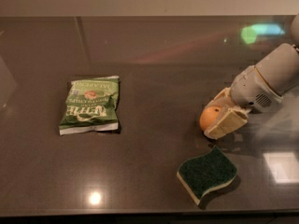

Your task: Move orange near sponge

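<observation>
Gripper (217, 113), right of centre, fingers (227, 123) opening around orange (208, 118), seemingly on the table (140, 171), just beyond sponge (207, 173)

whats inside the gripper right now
The orange sits between the gripper's two fingers. Only its left side shows; the near finger covers the rest, so contact with the table is hidden.
</observation>
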Controlling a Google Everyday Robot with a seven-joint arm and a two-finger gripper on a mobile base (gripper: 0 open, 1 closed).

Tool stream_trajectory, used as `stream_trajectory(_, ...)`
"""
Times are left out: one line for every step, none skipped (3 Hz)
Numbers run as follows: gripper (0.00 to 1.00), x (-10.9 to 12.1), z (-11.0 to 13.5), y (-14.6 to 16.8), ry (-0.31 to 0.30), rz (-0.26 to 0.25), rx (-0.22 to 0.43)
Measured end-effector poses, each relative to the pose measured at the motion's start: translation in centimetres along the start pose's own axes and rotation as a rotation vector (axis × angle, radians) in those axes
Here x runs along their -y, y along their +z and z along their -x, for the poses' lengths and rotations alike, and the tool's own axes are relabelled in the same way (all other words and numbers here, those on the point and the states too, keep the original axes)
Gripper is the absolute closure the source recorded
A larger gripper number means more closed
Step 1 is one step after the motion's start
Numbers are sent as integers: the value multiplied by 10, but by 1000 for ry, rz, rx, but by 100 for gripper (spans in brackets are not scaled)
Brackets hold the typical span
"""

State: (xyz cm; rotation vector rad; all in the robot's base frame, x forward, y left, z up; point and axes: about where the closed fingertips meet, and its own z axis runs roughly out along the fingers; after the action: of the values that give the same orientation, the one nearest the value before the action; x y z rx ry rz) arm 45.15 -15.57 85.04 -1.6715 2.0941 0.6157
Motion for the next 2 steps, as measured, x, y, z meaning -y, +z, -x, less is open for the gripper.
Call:
stream_trajectory(36,-2,-1,2,-6,9,8)
stream_trajectory(13,-3,1,2,-9,9,7)
